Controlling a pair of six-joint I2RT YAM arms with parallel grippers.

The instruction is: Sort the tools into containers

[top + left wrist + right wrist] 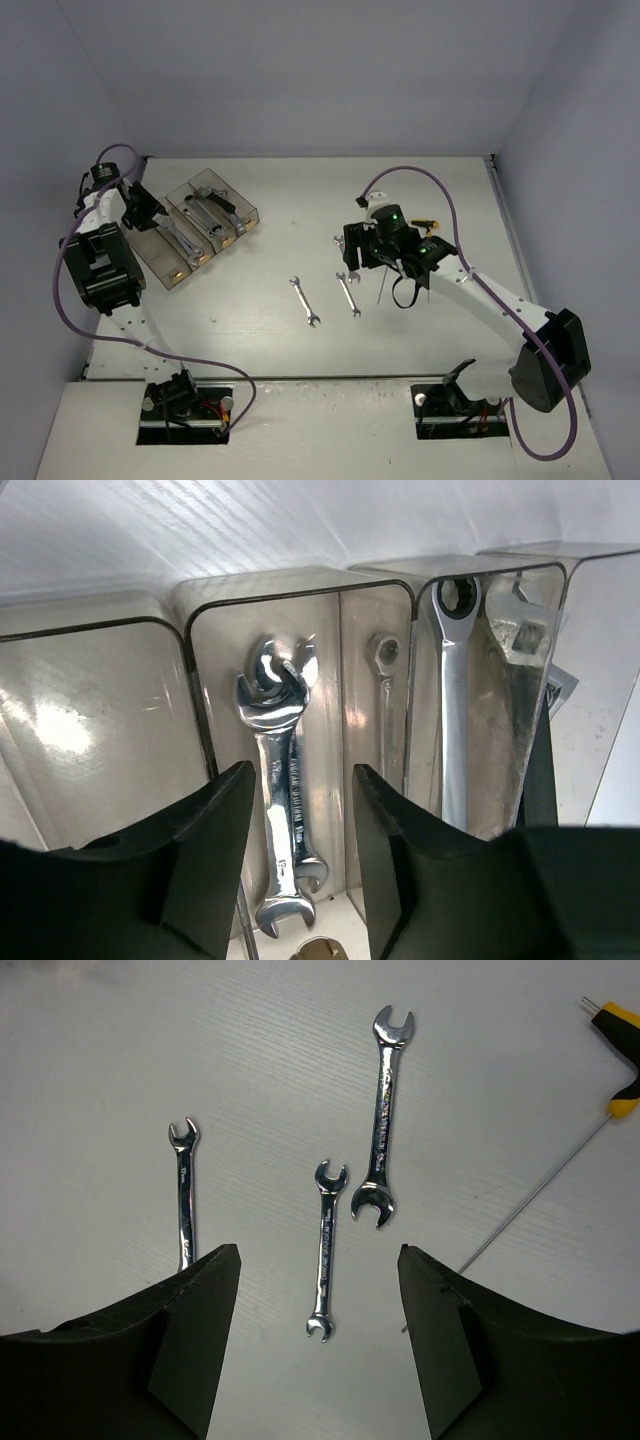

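Left gripper (300, 780), jaws apart & empty, hangs over wrenches (275, 715) lying in the containers (205, 225) at table (420, 190) far-left; right gripper (318, 1260), also apart, above 1 small wrench (324, 1250).

The containers (160, 255), four smoky clear bins joined in a row, are sitting toward ten o'clock on the table, with their long sides running eleven to five. Two stacked open-end wrenches (280, 790) are lying in one bin, and a ring wrench (452, 700) is lying in its three-o'clock neighbour. Lying flat mid-table are the short wrench (325, 1250), the long wrench (382, 1120) at its one o'clock and the slim wrench (184, 1190) at its nine. A yellow-handled tool (620, 1020) is lying toward two o'clock.
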